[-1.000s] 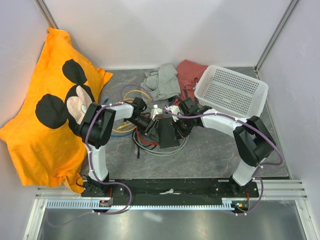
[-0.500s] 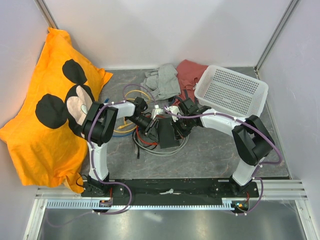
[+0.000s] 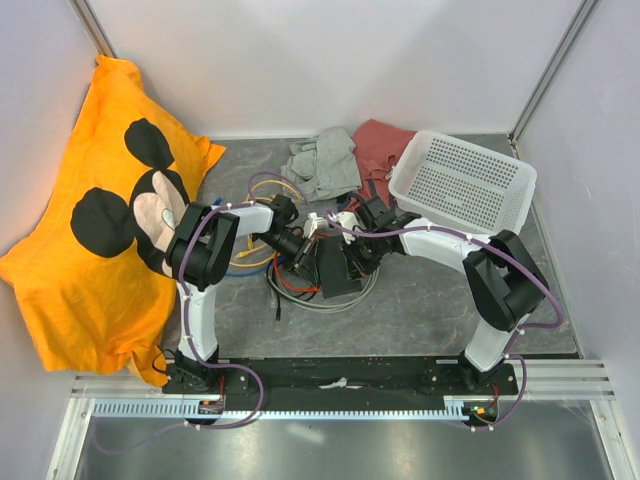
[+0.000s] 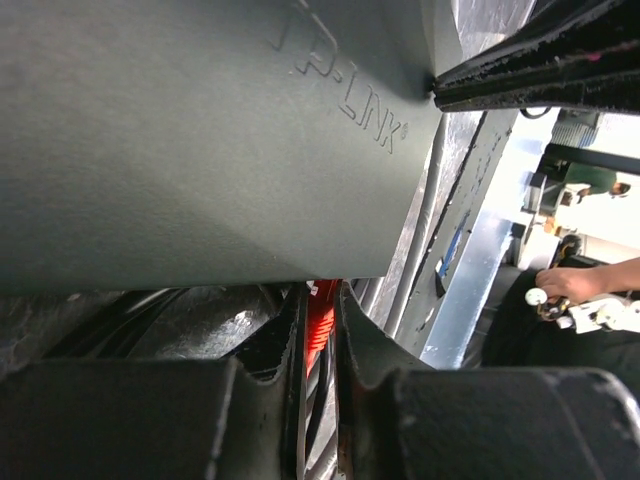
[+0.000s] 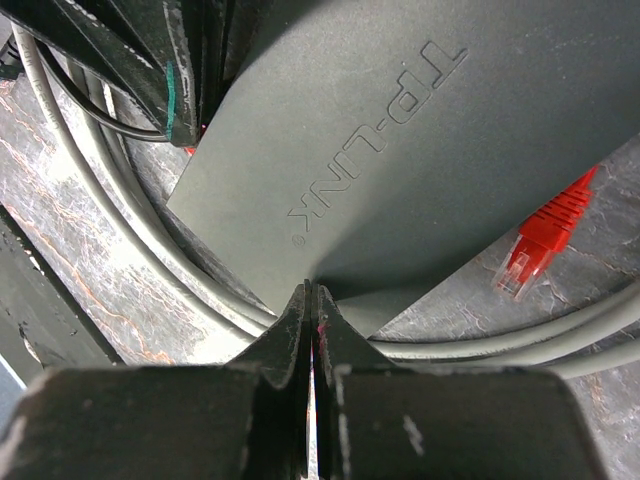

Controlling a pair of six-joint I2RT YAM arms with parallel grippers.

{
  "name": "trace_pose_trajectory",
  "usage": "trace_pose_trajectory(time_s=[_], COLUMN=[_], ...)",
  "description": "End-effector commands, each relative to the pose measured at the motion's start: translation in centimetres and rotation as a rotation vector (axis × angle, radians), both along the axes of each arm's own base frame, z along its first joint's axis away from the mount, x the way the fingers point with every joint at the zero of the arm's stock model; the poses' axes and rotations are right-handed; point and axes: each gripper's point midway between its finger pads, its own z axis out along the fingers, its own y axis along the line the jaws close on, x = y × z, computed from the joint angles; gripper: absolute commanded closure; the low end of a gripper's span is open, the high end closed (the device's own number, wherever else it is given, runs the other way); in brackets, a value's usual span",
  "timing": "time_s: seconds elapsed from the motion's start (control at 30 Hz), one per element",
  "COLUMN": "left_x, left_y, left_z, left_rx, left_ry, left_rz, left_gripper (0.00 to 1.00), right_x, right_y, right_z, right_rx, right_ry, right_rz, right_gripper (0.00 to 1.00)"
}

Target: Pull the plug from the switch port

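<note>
The flat black TP-Link switch (image 3: pixel 335 268) lies mid-table on coiled cables. In the left wrist view its lid (image 4: pixel 200 130) fills the top, and a red plug (image 4: pixel 320 322) runs up to its lower edge. The switch port itself is hidden there. My left gripper (image 4: pixel 320 300) is at the switch's left edge (image 3: pixel 305 262), its jaws narrowed onto the red plug from both sides. My right gripper (image 5: pixel 312 290) is shut with nothing between its fingers, its tips pressed on the switch lid (image 5: pixel 420 130) from the right (image 3: pixel 350 262).
A loose red plug (image 5: pixel 540 240) lies on the mat beside the switch. Grey cables (image 5: pixel 120 250) loop under the box. A white basket (image 3: pixel 463 182) stands back right, crumpled clothes (image 3: pixel 322 165) behind, an orange Mickey cloth (image 3: pixel 100 230) at left, yellow cable (image 3: pixel 245 258) nearby.
The left gripper's jaws have closed in onto the red plug. Both arms have stayed almost in place; the right gripper stays shut on the lid.
</note>
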Motion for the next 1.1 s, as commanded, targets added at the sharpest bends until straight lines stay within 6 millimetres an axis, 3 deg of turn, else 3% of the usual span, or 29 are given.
trace_pose_trajectory(time_s=[0.0, 0.47, 0.87, 1.07], left_x=[1.2, 0.6, 1.1, 0.2], left_y=[-0.4, 2.4, 2.6, 3.5], left_z=[-1.3, -2.5, -2.3, -2.3], left_rx=[0.07, 0.24, 0.261, 0.287], left_ry=[-0.013, -0.032, -0.05, -0.039], left_rz=[0.031, 0.007, -0.009, -0.031], left_gripper=[0.99, 0.98, 0.98, 0.98], right_x=[0.2, -0.3, -0.2, -0.6], right_y=[-0.3, -1.4, -1.6, -2.1], right_z=[-1.0, -2.2, -2.0, -2.1], right_rx=[-0.049, -0.103, -0.105, -0.113], right_ry=[-0.014, -0.016, -0.037, -0.034], right_rz=[0.003, -0.002, 0.003, 0.002], right_gripper=[1.0, 1.0, 1.0, 1.0])
